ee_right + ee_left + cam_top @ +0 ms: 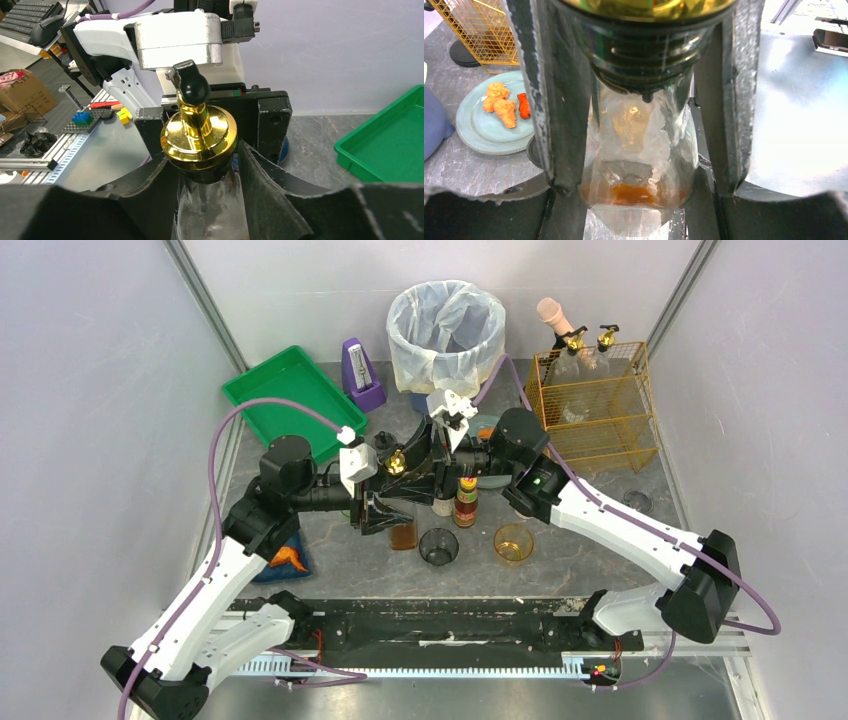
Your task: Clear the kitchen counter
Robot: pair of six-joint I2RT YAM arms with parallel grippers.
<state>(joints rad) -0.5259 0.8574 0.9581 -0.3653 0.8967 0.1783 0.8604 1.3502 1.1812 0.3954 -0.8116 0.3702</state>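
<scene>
A clear glass bottle [402,528] with a gold pourer cap [199,137] and a little amber liquid at its bottom [634,192] is held over the middle of the dark-grey kitchen counter [600,540]. My left gripper [639,165] is shut on it, one finger on each side of the glass. My right gripper [210,200] comes in from the opposite side and is closing on the bottle's neck just under the gold cap. From above, the left gripper [383,505] and the right gripper [428,465] meet at the bottle.
On the counter stand a yellow-capped sauce bottle [466,502], a dark glass [438,546], an amber glass [513,542] and a plate of fried pieces [474,135]. Behind are a green tray [290,390], a lined bin [445,330] and a gold wire basket [595,405].
</scene>
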